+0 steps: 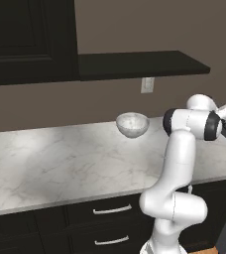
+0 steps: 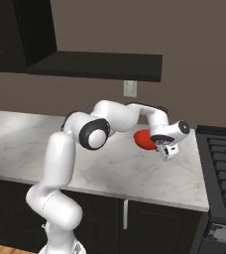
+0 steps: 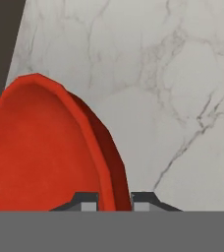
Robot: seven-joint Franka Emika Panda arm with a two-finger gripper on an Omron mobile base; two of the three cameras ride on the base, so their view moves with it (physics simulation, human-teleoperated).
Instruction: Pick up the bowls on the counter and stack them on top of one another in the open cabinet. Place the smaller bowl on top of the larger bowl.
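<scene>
The small red bowl [image 3: 40, 152] sits at the right end of the white marble counter [image 2: 135, 171], close to the stove. My gripper [image 3: 115, 202] straddles its near rim, one fingertip [image 3: 87, 202] inside and the other outside, both pressed against the wall. From the right base view the red bowl [image 2: 142, 139] peeks out behind my hand, with the gripper [image 2: 157, 144] at its edge. The larger white-grey speckled bowl [image 1: 132, 124] stands upright near the back wall on the counter [image 1: 60, 158]. Above it runs the open black shelf [image 1: 140, 64].
A black stove [image 2: 224, 168] borders the counter on the right. A wall outlet [image 1: 147, 85] sits under the shelf. A closed black cabinet door [image 1: 26, 39] hangs to the shelf's left. Black drawers with silver handles [image 1: 112, 210] are below.
</scene>
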